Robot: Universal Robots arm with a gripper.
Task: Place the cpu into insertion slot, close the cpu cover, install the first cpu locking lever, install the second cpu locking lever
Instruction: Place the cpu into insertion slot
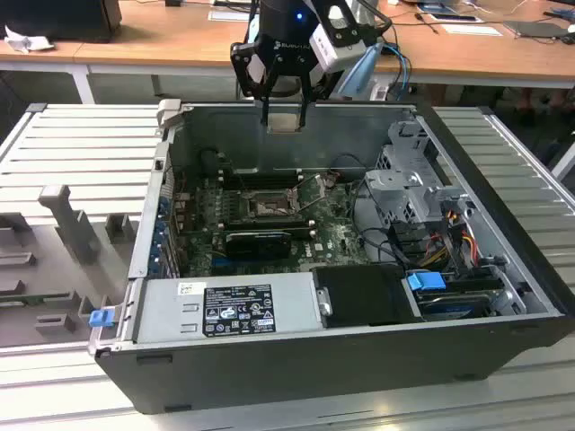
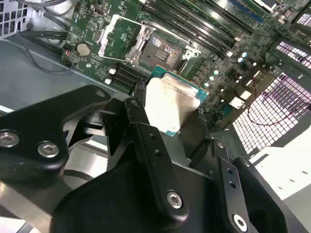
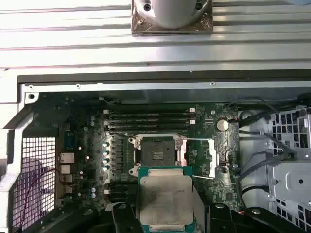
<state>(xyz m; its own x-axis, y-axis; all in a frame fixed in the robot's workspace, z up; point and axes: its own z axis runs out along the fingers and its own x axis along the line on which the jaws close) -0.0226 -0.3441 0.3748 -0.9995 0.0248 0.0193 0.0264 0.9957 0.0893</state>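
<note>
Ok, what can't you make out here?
Near edge of the cpu: first wrist view, cut off by the picture's edge.
Underside of the cpu: both wrist views, faces away.
Contacts in the slot: exterior view, too small.
Where the gripper touches the cpu: exterior view, too small.

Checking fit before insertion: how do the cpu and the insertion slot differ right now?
The cpu has a pale silver-grey face; the insertion slot is dark-framed with a brownish middle. The cpu is gripped in the hand, clear of the motherboard; the insertion slot sits on it, empty. Both are square.
</note>
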